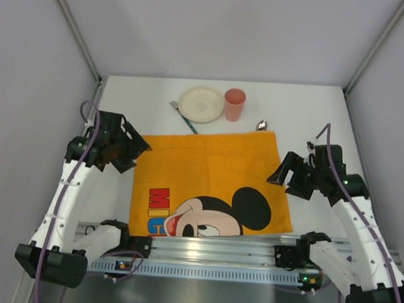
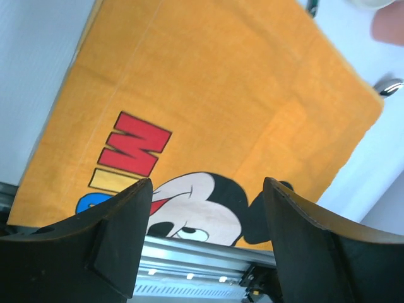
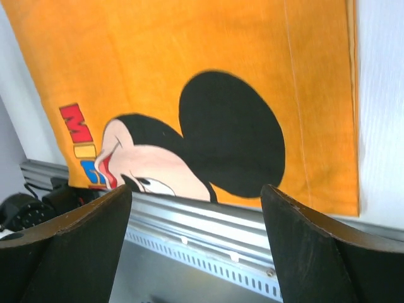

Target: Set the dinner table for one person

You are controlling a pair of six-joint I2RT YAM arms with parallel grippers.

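Observation:
The white dinner table (image 1: 316,111) carries an orange Mickey Mouse cloth (image 1: 207,173) spread flat at the near middle; it also shows in the left wrist view (image 2: 221,95) and the right wrist view (image 3: 158,57). Behind the cloth lie a cream plate (image 1: 201,103), a pink cup (image 1: 234,104), a fork (image 1: 183,117) left of the plate and a spoon (image 1: 262,125) at the cloth's far right corner. My left gripper (image 1: 134,149) hovers open and empty at the cloth's left edge. My right gripper (image 1: 281,174) hovers open and empty at its right edge.
The aluminium mounting rail (image 1: 209,252) with both arm bases runs along the near edge, and the cloth's near edge meets it. Grey walls enclose the table on the left, right and back.

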